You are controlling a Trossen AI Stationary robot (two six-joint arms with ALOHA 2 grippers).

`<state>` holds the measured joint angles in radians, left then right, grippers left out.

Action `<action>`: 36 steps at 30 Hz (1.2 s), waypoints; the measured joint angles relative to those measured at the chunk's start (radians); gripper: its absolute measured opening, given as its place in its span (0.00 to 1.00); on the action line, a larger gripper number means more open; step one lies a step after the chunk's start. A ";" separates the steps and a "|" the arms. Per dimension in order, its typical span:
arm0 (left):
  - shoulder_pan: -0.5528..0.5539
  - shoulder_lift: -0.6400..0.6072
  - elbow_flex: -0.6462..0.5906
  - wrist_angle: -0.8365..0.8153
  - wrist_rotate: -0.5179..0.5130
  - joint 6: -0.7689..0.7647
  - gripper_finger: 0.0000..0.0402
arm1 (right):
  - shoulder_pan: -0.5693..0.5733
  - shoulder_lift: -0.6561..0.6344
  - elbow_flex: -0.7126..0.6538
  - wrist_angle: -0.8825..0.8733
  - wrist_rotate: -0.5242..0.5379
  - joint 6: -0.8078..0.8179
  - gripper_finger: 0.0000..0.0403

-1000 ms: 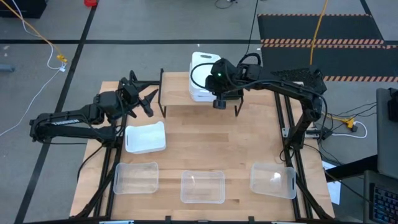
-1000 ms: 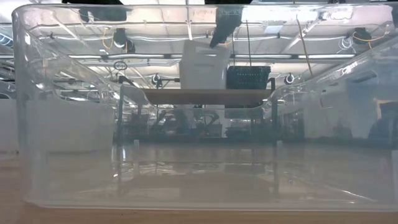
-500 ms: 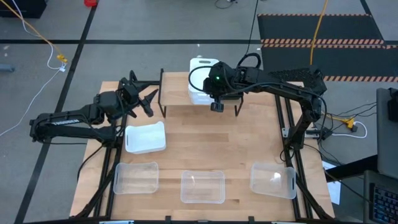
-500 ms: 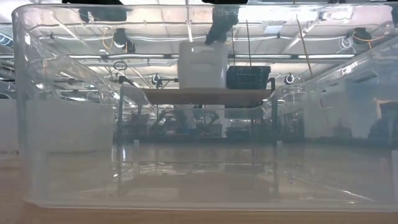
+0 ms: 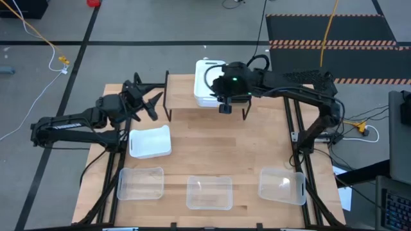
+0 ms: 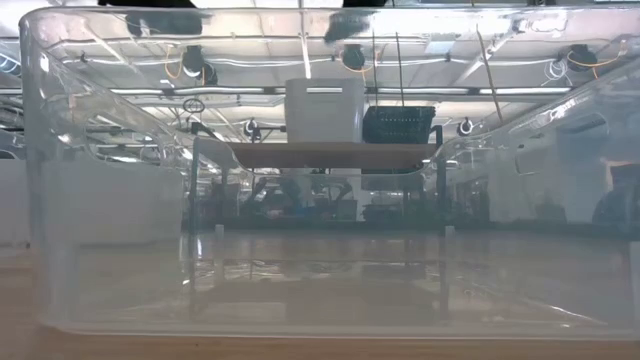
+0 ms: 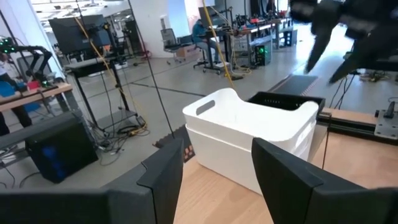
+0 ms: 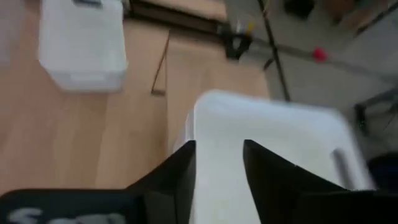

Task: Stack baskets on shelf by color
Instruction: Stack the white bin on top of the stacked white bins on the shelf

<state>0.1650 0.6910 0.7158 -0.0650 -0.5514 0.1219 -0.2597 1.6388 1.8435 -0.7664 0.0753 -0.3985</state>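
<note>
On shelf [image 5: 183, 95], unmarked stacked white baskets [image 5: 207, 90]; no legible writing.

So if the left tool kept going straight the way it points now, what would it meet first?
Most likely the stacked white baskets on the shelf: they sit dead ahead between the left tool's open fingers, though the gap to them is hard to judge.

White baskets [image 5: 207, 83] stacked on shelf [image 5: 183, 82]; clear ones [image 5: 209, 192] — tabletop.

floor: grey [image 5: 160, 25], black tape lines | bg: desks, office chair [image 7: 168, 40], poss. seated person | ceiling lights on
</note>
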 joint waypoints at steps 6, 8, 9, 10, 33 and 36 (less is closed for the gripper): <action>0.000 -0.038 0.000 0.005 0.000 0.004 0.48 | 0.079 -0.054 -0.048 0.101 -0.130 -0.047 0.37; 0.000 -0.052 0.000 0.007 0.000 0.004 0.48 | 0.104 -0.050 -0.142 0.239 -0.130 -0.086 0.36; 0.000 -0.060 0.000 0.008 0.000 0.004 0.48 | 0.116 -0.041 -0.200 0.338 -0.130 -0.115 0.35; -0.001 -0.068 0.000 0.008 0.000 0.004 0.48 | 0.128 -0.025 -0.254 0.445 -0.128 -0.148 0.35; -0.003 -0.109 0.000 -0.019 0.000 0.060 0.48 | 0.228 0.685 0.127 0.504 -0.205 -0.851 0.34; -0.003 -0.109 0.000 -0.019 0.000 0.055 0.48 | 0.231 0.707 0.129 0.535 -0.207 -0.879 0.34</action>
<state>0.1623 0.5823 0.7158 -0.0838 -0.5510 0.1767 -0.0291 2.3457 1.9720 -0.2317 -0.1321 -1.2779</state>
